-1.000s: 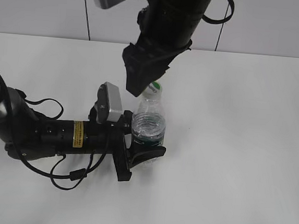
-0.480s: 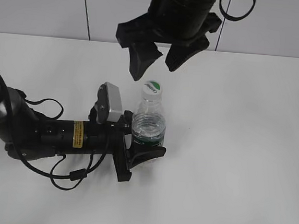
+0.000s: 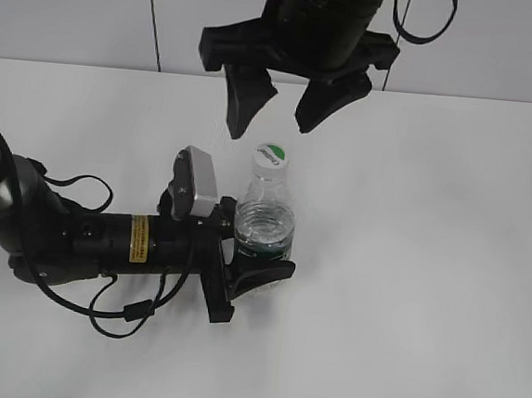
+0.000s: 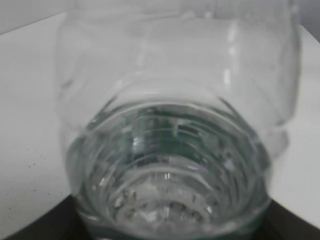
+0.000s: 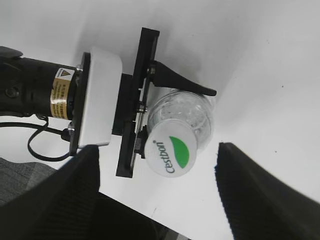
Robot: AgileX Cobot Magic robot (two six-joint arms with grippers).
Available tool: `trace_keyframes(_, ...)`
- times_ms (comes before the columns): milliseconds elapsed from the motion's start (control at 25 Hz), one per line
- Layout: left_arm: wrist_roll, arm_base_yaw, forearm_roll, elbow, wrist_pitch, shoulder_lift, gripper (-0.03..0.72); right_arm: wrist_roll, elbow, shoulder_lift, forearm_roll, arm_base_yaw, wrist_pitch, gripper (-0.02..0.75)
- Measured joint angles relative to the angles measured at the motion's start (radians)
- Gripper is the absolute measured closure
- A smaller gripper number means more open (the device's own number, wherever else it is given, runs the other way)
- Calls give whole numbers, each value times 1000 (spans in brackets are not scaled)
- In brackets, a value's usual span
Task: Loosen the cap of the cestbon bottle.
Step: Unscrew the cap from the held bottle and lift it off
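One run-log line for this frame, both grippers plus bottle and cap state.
left gripper: shut on small clear plastic water bottle, upright | right gripper: open, above round white screw cap, not touching | cap: on neck

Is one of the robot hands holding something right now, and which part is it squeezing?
The left gripper holds the cestbon bottle around its lower body, at the green label. The right gripper is open above the cap, holding nothing.

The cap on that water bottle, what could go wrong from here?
The right claw hangs open above the cap, offset toward the rear, so a straight descent might clip the cap and tip the cestbon bottle. The left claw grips only the lower body; the soft plastic may spin during twisting.
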Motion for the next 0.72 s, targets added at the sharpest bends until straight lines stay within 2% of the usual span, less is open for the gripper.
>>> trace_keyframes(720, 0, 0, 2, 0, -1, 0, 276, 6, 43, 18, -9, 0, 0, 192)
